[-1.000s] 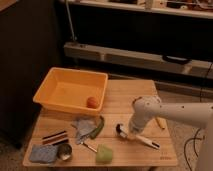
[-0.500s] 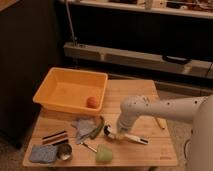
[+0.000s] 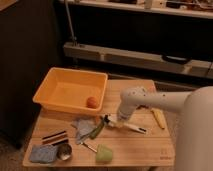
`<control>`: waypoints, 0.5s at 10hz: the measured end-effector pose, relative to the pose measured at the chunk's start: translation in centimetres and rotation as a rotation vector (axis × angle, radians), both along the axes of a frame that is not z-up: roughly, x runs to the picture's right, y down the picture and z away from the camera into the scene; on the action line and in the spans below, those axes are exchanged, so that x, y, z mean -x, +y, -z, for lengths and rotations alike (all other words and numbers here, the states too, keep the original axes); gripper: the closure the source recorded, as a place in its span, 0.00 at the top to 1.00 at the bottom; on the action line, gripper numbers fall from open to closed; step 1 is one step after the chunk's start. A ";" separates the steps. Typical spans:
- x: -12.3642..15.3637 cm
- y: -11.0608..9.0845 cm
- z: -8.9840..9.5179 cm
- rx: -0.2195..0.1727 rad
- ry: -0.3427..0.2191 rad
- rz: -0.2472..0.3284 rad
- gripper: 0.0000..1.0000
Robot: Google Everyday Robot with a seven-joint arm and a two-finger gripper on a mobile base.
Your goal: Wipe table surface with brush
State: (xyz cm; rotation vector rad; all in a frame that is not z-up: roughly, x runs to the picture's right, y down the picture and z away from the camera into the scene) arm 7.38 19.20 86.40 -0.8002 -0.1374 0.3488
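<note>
The brush (image 3: 131,127) lies on the table surface (image 3: 135,147) right of centre. Its white handle points right and its dark bristle head (image 3: 106,119) is at the left end, by the cloth. My gripper (image 3: 119,118) reaches down from the white arm (image 3: 150,100), which comes in from the right. It sits right over the handle just behind the head. Its grip on the handle is hidden by the wrist.
An orange tub (image 3: 55,97) holding an orange ball (image 3: 92,102) fills the back left. In front lie a grey cloth (image 3: 84,127), dark strips (image 3: 54,137), a blue sponge (image 3: 40,153), a metal cup (image 3: 63,152), a silver utensil (image 3: 89,146) and a green cup (image 3: 104,153). A yellow item (image 3: 158,118) lies at the right.
The arm has swung left across the table, so the gripper is now closer to the tub and cloth. The brush seems to have shifted slightly left with it.
</note>
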 end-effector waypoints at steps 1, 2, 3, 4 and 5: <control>-0.3 -1.0 -1.1 -0.002 0.012 -0.020 0.00; -1.1 -2.1 -2.0 -0.014 0.028 -0.039 0.00; -1.1 -2.0 -1.9 -0.012 0.027 -0.034 0.00; -1.2 -1.9 -1.7 -0.009 0.027 -0.029 0.00; -1.4 -1.9 -1.6 -0.006 0.029 -0.028 0.00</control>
